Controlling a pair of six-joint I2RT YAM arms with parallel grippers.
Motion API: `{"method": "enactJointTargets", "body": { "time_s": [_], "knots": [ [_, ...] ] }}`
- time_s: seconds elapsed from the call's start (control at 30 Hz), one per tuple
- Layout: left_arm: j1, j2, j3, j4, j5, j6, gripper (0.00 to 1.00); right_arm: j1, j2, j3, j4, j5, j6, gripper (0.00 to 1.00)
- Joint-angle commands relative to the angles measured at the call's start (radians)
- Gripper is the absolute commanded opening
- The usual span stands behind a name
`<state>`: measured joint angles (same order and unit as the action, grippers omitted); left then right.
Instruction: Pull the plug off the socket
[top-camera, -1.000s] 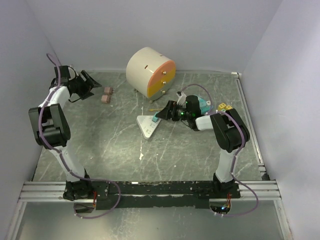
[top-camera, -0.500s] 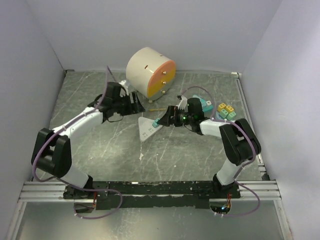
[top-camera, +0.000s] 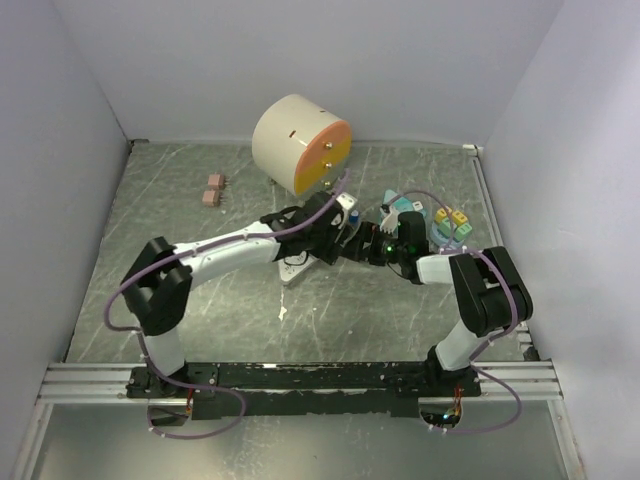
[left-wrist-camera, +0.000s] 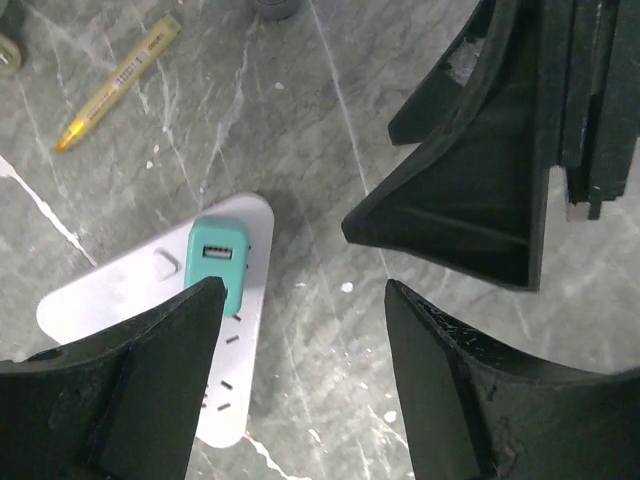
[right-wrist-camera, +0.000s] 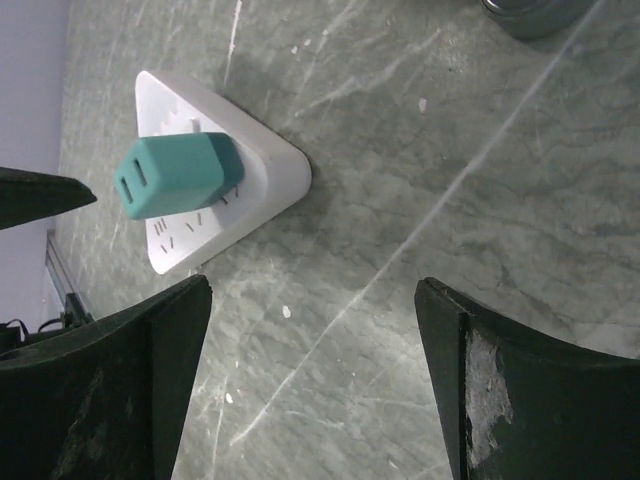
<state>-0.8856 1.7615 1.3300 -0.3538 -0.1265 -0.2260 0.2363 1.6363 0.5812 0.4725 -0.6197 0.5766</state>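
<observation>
Enclosing veined grey tabletop (top-camera: 240, 310), pale walls (top-camera: 400, 60).

You get no legible txt, brand or nos. anywhere. The teal block-shaped plastic plug (left-wrist-camera: 218, 262) and white triangular plastic socket strip (left-wrist-camera: 110, 292) carry no readable label. Dark marks on the yellow pen (left-wrist-camera: 118, 82) are too small to read.

Soft, even light falls from above, so the pale walls (top-camera: 400, 60) read bright and the tabletop (top-camera: 230, 290) evenly lit. The drum (top-camera: 300, 143) casts a faint shadow toward 6 o'clock. In both wrist views the near gripper fingers (left-wrist-camera: 110, 400) are dark and slightly blurred, while the tabletop is sharp.
</observation>
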Motion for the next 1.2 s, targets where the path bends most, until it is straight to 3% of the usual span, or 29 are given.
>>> {"method": "enactJointTargets", "body": {
  "time_s": [0.0,0.4,0.6,0.77,1.1,1.17],
  "knots": [
    [-0.019,0.086,0.109,-0.110,-0.176,0.137,0.75,-0.011,0.024,-0.016,0.086,0.000,0.017,0.83],
    [-0.015,0.213,0.175,-0.135,-0.208,0.102,0.69,-0.016,0.064,-0.016,0.099,0.010,0.023,0.82],
    [-0.011,0.199,0.149,-0.135,-0.209,0.071,0.75,-0.015,0.083,-0.012,0.105,0.004,0.028,0.82],
    [0.028,0.206,0.148,-0.138,-0.193,0.058,0.73,-0.015,0.109,-0.002,0.108,-0.007,0.034,0.81],
    [0.042,0.245,0.160,-0.127,-0.139,0.050,0.44,-0.012,0.155,0.013,0.124,-0.041,0.044,0.79],
    [0.042,0.235,0.159,-0.126,-0.133,0.051,0.32,-0.007,0.172,0.025,0.123,-0.062,0.047,0.78]
  ]
}}
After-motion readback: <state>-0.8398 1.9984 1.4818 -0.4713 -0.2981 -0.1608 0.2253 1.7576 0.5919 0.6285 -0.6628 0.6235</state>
